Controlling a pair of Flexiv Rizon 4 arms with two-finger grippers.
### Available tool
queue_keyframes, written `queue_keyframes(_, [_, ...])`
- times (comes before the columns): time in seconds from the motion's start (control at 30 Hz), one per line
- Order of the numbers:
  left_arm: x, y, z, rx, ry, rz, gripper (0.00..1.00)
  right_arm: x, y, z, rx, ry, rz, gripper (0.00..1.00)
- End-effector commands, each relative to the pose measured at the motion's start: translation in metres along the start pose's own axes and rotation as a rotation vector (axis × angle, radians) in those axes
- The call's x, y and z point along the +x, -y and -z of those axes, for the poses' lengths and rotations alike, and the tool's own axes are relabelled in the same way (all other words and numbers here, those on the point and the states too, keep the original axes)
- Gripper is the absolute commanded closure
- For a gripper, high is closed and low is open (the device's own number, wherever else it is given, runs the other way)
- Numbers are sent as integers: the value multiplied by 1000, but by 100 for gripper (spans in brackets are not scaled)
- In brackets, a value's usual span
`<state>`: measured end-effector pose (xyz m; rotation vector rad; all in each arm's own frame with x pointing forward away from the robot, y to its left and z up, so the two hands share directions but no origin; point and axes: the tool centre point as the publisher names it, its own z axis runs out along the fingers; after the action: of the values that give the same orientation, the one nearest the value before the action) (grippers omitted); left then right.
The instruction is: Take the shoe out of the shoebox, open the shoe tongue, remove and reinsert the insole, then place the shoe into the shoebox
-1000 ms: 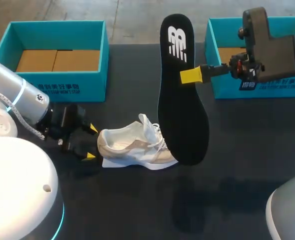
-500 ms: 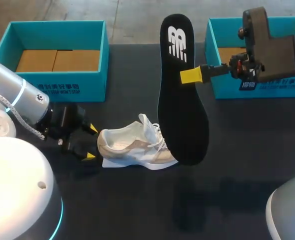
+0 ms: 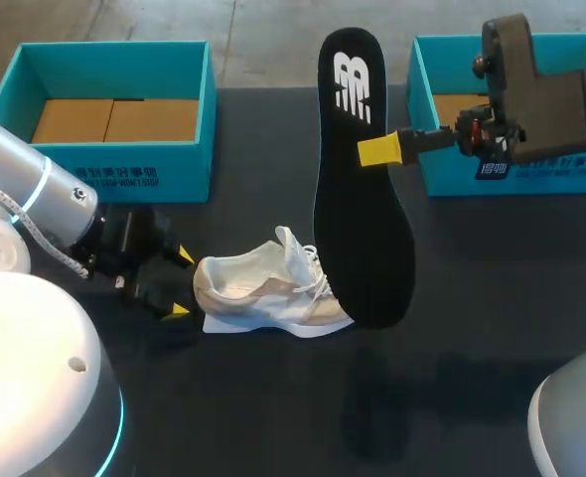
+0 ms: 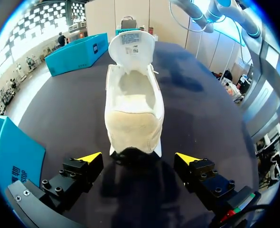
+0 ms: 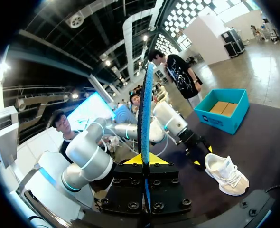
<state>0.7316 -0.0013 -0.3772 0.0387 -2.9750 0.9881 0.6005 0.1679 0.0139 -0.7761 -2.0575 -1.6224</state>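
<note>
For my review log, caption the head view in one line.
Right gripper holds the long black foam insole aloft near the white lace-up sneaker; open left gripper sits at its heel.

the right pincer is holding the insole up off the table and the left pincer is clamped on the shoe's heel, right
Not clamped: the left wrist view shows the left pincer open, its yellow tips apart and clear of the heel of the shoe. The right pincer does hold the insole up off the table.
</note>
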Motion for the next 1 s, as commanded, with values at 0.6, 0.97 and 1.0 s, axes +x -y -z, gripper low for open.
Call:
queue_keyframes(0.6, [-2,22,19,-382,10,-6,0,-2,-3,-4,5,-1,-1,100])
queue_keyframes(0.97, [-8,34,24,-500,9,-3,0,-2,-3,-4,5,-1,-1,100])
queue_keyframes(1.0, [-8,36,24,-511,7,-4,0,-2,-3,-4,5,-1,-1,100])
